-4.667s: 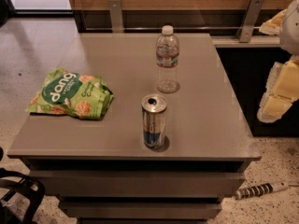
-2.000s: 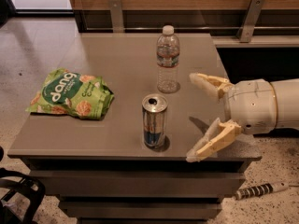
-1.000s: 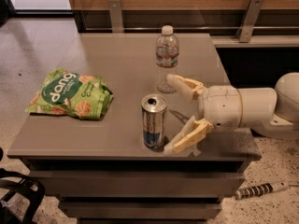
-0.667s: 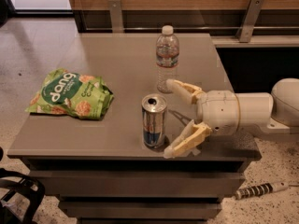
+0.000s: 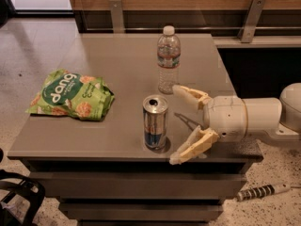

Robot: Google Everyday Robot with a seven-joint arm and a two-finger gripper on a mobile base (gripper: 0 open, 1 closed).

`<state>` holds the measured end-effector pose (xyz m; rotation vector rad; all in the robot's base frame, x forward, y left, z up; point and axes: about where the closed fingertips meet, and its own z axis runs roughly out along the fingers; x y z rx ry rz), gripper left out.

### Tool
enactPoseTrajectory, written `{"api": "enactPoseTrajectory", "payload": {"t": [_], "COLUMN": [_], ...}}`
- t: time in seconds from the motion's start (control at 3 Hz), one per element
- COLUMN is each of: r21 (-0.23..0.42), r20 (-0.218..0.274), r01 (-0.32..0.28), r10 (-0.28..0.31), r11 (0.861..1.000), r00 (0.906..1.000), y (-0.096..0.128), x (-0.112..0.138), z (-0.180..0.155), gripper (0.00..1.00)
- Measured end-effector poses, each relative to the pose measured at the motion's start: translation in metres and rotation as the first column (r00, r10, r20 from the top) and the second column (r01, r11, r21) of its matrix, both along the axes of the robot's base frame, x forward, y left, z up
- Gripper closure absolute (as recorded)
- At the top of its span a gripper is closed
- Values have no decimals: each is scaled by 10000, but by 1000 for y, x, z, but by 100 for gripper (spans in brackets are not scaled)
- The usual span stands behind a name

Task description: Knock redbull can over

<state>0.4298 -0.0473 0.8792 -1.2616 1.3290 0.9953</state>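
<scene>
While the redbull can [image 5: 155, 122] stands upright, the claw [image 5: 176, 125] gapes released just beside it.

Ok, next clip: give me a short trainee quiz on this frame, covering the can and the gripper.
1. True or false: the redbull can lies on its side.
2. Where is the gripper?
A) at the picture's left edge, fingers shut
B) beside the can, on the picture's right, fingers spread open
C) raised high above the can, pointing down
3. What stands behind the can, farther from the camera?

Key:
1. False. It stands upright on the table.
2. B.
3. The water bottle.
</scene>
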Motion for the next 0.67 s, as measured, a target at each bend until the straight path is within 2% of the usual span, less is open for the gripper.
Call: {"api": "enactPoseTrajectory", "payload": {"t": [0.67], "r21": [-136], "r20": [-19], "r01": [-266], "r10": [265], "r11": [9996], "r00": [9996], "y": [10], "x": [-3], "z": [5], "gripper": [0]}}
